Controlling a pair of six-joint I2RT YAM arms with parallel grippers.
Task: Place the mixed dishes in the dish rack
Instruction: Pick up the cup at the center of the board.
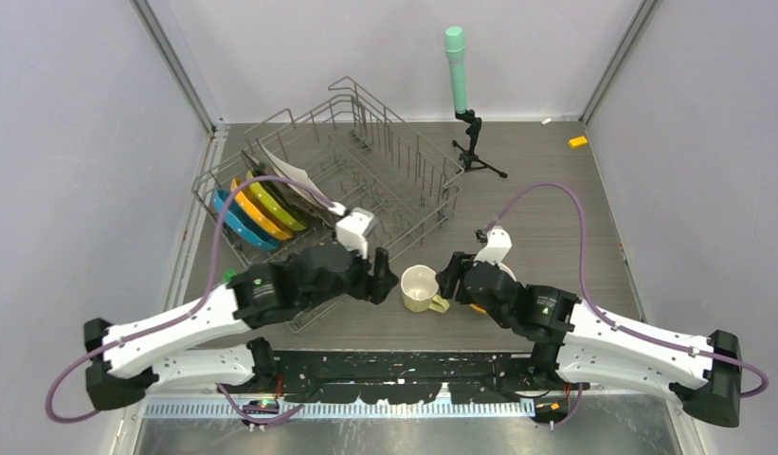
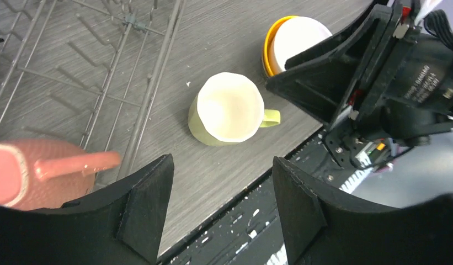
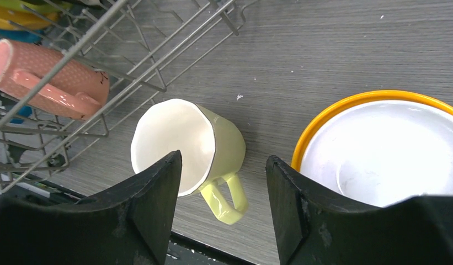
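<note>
While the yellow mug (image 1: 421, 287) stands upright, the dish rack (image 1: 394, 180) sits just beside it, with the left gripper (image 1: 385, 280) and right gripper (image 1: 451, 280) on either side, fingers wide and empty.

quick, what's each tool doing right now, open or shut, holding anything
left tool: open, holding nothing
right tool: open, holding nothing, close by the pale-yellow mug

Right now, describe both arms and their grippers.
Left arm and right arm: white shells, black joints, each with a purple cable. Left gripper and right gripper: black, wedge-shaped fingers, white block at the wrist. White lettering marks the right gripper's body.
</note>
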